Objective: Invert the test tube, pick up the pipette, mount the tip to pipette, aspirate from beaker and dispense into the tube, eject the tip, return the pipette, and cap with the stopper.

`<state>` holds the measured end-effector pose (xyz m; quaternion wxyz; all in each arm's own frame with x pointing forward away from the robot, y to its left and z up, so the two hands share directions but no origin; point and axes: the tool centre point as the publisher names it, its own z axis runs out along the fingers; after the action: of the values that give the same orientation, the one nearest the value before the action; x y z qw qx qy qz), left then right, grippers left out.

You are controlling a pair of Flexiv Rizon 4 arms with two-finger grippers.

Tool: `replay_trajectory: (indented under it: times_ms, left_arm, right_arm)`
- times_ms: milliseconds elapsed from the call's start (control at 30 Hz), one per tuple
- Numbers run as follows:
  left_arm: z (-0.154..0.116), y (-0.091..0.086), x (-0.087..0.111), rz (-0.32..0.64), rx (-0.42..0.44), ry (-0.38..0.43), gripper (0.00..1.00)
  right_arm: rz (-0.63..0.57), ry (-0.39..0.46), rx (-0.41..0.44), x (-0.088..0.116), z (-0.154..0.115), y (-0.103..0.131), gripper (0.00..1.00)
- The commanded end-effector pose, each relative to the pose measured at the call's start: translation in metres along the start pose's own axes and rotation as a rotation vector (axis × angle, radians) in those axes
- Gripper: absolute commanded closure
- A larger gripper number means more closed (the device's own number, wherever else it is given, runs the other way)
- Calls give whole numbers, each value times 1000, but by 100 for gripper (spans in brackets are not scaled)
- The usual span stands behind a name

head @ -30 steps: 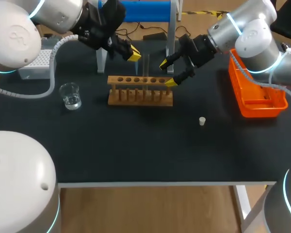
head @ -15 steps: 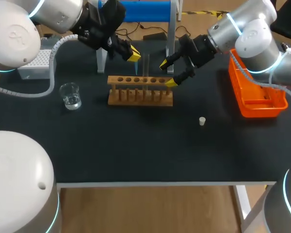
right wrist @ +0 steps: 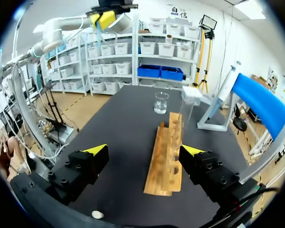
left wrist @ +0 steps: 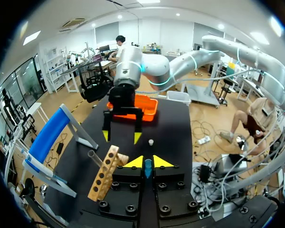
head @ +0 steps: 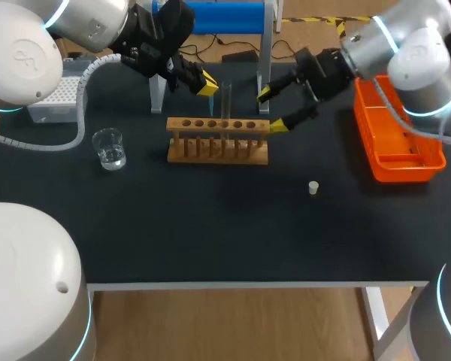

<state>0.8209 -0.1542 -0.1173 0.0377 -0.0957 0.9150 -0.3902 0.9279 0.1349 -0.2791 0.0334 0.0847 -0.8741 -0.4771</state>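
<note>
The test tube (head: 226, 100) stands upright in the wooden rack (head: 218, 156). Just behind the rack, the left gripper (head: 205, 83) has its 2 fingers pinched on a slim blue pipette (left wrist: 147, 167). The right gripper (head: 270, 110) gapes wide and empty at the rack's right end. The beaker (head: 109, 148) sits left of the rack, and the white stopper (head: 313, 187) lies well apart to its right

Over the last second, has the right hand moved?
Yes. The right hand has drawn away from the wooden rack, toward the orange bin, fingers open.
</note>
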Motion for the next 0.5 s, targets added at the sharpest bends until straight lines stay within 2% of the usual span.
replay_trajectory:
  times_ms: [33,233,500]
  left_arm:
    - [-1,0,0,-1,-4,2,100]
    - [-1,0,0,-1,-4,2,100]
    - [-1,0,0,-1,-4,2,100]
  right_arm:
    - [5,-66,-30,34,-24,11,0]
    - [5,-127,-144,58,-41,33,0]
    - [-22,-130,-262,85,-43,67,0]
